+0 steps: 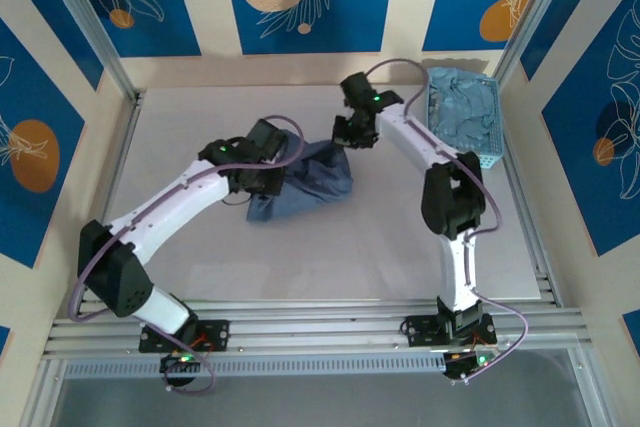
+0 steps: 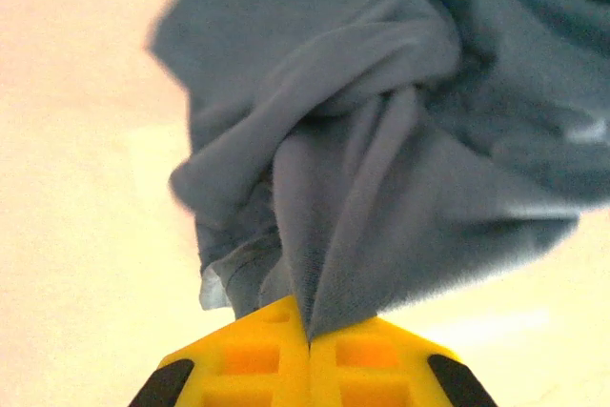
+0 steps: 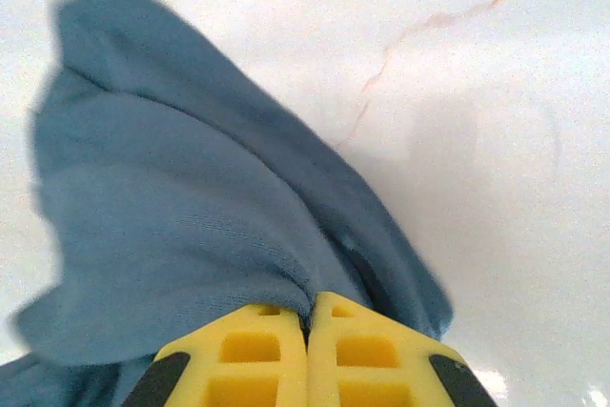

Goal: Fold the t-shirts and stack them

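Observation:
A dark slate-blue t-shirt [image 1: 310, 187] hangs bunched between my two grippers over the middle of the table. My left gripper [image 1: 268, 159] is shut on its left end; in the left wrist view the yellow fingers [image 2: 250, 355] pinch a twisted fold of the t-shirt [image 2: 381, 140]. At the cloth's upper right corner, my right gripper [image 1: 352, 132] is shut too, and its yellow fingers [image 3: 367, 350] clamp a fold of the t-shirt [image 3: 172, 216]. Pale sky-blue t-shirts [image 1: 462, 112] lie crumpled in the basket at the back right.
The pale blue perforated basket [image 1: 487, 159] stands against the right wall, close behind the right arm's elbow. The white table [image 1: 200, 257] has free room at the left and front. Metal rails [image 1: 300, 332] run along the near edge.

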### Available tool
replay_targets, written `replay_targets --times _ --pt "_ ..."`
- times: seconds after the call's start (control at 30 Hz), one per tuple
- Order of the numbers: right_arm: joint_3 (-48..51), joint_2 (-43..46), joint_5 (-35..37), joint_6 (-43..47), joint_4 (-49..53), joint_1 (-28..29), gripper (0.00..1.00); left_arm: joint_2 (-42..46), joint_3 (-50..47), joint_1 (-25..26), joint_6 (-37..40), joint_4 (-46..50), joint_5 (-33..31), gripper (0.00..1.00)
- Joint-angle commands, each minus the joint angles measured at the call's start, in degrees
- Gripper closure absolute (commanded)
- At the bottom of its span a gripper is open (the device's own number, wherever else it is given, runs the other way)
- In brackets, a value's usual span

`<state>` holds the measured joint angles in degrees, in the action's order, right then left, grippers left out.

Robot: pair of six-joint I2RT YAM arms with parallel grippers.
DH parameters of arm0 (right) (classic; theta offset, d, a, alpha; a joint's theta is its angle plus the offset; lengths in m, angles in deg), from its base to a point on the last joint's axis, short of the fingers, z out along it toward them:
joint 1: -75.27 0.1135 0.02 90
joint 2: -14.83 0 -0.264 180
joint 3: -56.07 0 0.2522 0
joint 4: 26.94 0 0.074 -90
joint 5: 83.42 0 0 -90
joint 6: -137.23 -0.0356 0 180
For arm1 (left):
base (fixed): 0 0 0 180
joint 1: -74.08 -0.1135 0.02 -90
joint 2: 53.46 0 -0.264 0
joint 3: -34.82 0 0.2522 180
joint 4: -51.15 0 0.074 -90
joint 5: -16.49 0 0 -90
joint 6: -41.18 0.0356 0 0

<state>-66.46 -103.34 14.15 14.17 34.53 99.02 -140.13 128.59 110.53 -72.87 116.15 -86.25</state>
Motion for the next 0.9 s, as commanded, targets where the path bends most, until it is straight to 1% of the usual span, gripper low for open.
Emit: replay_targets --times 0.0,0.1,0.2,0.3,0.37,0.5,0.6,0.67,0.73,0.8,0.87 --pt "-5.8 9.0 1.4 -4.0 -0.1 -3.6 1.00 2.8 5.7 -3.4 0.2 1.8 -3.8 1.00" --pt "-9.1 12.0 0.7 -5.0 -0.5 -5.3 1.00 3.4 10.0 -5.5 1.0 1.4 -5.8 1.00" --pt "-11.4 14.7 -0.4 -5.4 -0.7 -6.2 1.00 5.2 13.2 -6.5 2.0 -0.3 -8.9 1.00" --pt "-10.6 18.9 -0.6 -5.3 -2.2 -6.4 1.00 8.6 14.2 -6.6 3.2 -2.5 -11.7 1.00" --pt "-8.2 23.0 -0.1 -4.9 -4.0 -6.1 1.00 11.5 13.6 -6.6 3.3 -4.1 -13.0 1.00" --pt "2.0 35.0 1.6 -4.1 -10.5 -5.1 1.00 19.7 9.9 -6.6 3.7 -9.0 -13.9 1.00" --pt "7.7 42.7 2.9 -3.7 -12.5 -4.2 1.00 24.0 9.1 -6.6 4.2 -11.5 -14.7 1.00" --pt "9.8 45.4 2.9 -4.5 -12.3 -4.1 1.00 24.1 10.5 -6.6 4.9 -11.7 -14.3 1.00" --pt "11.3 46.0 2.5 -5.4 -11.7 -4.1 1.00 22.1 12.5 -6.7 5.3 -11.3 -14.2 1.00" --pt "12.1 44.6 2.2 -6.0 -11.8 -4.1 1.00 19.4 13.8 -6.7 5.9 -12.0 -14.1 1.00" --pt "11.9 41.5 1.9 -5.7 -12.8 -4.3 1.00 15.3 15.5 -8.0 5.8 -12.2 -14.1 1.00"
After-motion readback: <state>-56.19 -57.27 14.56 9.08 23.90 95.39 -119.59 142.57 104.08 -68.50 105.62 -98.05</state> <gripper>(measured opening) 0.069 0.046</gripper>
